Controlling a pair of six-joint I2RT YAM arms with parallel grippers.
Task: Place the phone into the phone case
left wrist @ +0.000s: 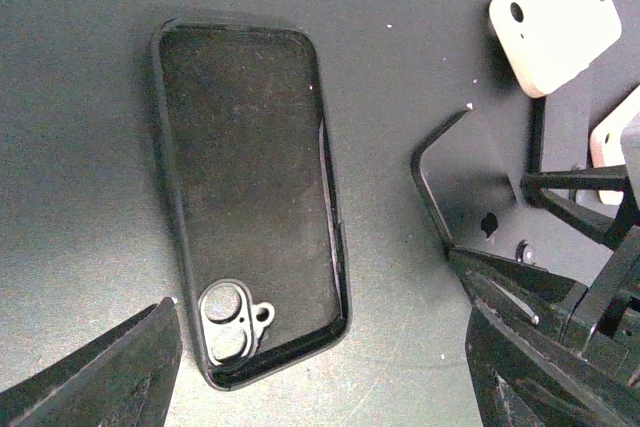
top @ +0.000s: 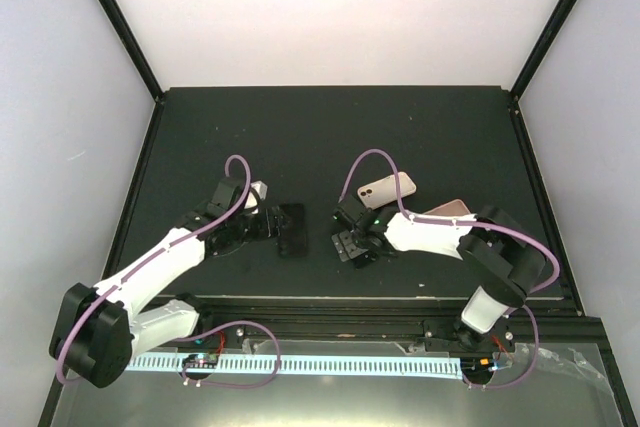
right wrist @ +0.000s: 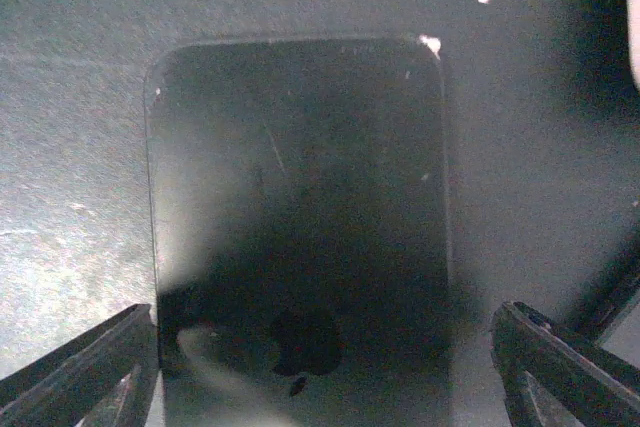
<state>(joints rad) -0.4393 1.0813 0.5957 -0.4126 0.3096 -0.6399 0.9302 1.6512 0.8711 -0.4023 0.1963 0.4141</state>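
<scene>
Currently open, the right gripper (right wrist: 322,347) straddles a black phone (right wrist: 300,207), likely stiff and slick; grip its long edges. Also open, the left gripper (left wrist: 320,347) flanks the phone case (left wrist: 250,177).

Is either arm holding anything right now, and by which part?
Nothing. Left gripper hangs open over the black case; right gripper straddles the black phone, open.

Two arms are reaching across a dark table (top: 300,127), the left gripper (top: 262,225) hovering just beside a black case (top: 291,230) that is lying flat, the right gripper (top: 348,240) facing it. Beyond the right arm, a beige phone (top: 388,188) and a pink phone (top: 447,208) are lying near each other.
</scene>
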